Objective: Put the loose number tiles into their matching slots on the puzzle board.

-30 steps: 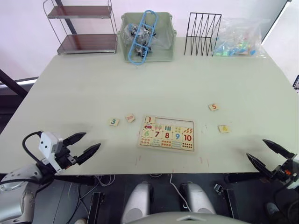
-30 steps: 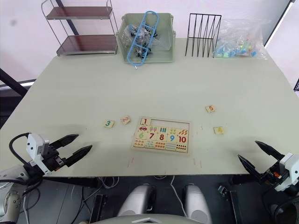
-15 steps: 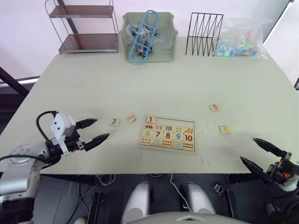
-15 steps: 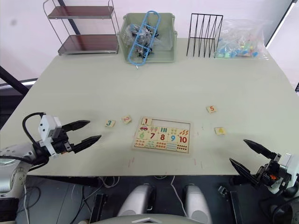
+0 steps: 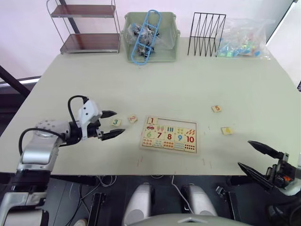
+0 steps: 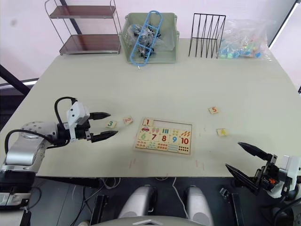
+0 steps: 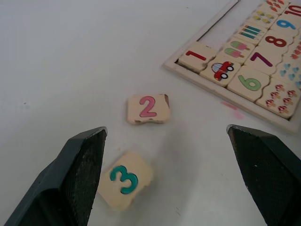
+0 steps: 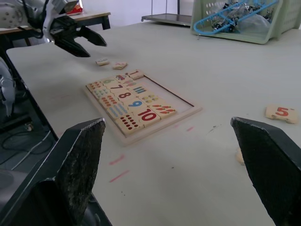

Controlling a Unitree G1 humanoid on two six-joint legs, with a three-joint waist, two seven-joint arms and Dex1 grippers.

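The left gripper (image 5: 113, 124), jaws spread, hovered just beside the 3 tile (image 5: 115, 122) lying on the desk left of the puzzle board (image 5: 169, 135), far nearer than the spread right gripper (image 5: 254, 157).

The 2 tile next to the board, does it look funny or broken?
A bit, yes. The 2 tile has chipped, ragged spots on its top corner and bottom edge, and it lies askew on the table, apart from the 3 tile. The open left gripper hovers by the 3.
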